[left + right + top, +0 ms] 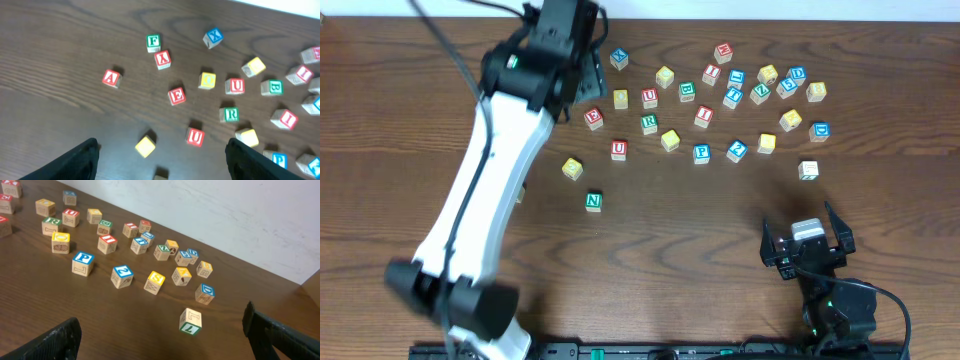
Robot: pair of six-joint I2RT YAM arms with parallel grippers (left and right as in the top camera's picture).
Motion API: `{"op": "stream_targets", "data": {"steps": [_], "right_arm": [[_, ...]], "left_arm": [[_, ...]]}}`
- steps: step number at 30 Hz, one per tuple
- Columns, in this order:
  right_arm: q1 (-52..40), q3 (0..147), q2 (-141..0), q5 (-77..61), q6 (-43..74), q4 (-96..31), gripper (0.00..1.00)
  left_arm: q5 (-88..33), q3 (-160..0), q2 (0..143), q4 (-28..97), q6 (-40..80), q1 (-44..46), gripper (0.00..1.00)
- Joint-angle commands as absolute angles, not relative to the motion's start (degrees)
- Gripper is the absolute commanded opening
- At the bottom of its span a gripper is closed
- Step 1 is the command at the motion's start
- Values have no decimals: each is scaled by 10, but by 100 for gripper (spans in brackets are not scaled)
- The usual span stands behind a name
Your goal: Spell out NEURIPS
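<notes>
Near the left end of the scatter, the green N cube (593, 201) sits alone on the desk (700, 262), nearer than every other block and touching none. Just beyond it and a little to the right lies a red U cube (619, 150), with a plain yellow cube (572, 168) to that one's left. Farther back is the red E cube (593, 118), and to its right the green R cube (649, 123), which has a second red U (649, 97) right behind it. Further right, the red I cube (704, 116) lies behind the blue P cube (701, 153). Past a blue-lettered block (737, 150) comes the yellow S cube (155, 281). These letters lie loose and apart from one another, not in one row.

More blocks spread across the far side of the desk, among them a green B cube (687, 91) and a blue X cube (619, 58) near the far edge.

Above the far-left blocks, close beside the red E cube, hangs the left tool (161, 150). Its two dark fingers (75, 161) stand wide apart with nothing gripped between them.

At the near right, over bare wood, is the right tool (801, 218). Its fingers are also spread wide and hold nothing. It is well apart from the letters; the closest block is a green-lettered cube (808, 170) beyond it.
</notes>
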State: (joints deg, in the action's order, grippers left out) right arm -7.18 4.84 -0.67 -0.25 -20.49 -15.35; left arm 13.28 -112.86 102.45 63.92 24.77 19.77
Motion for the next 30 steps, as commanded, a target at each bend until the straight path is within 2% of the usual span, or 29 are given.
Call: {"op": "stream_targets", "data": {"steps": [1,12,30], "right_arm": [[-64,47,-3,-4,-198,-155,99],[-64,47,-3,-4,-197,-155,99],[-64,47,-3,-4,-198,-155,99]], "left_arm": [[140,-1214,1089,667,296,193,80],[18,-1255,1204,670,361,149,79],[4,-1255,1315,655,359,148,79]]}}
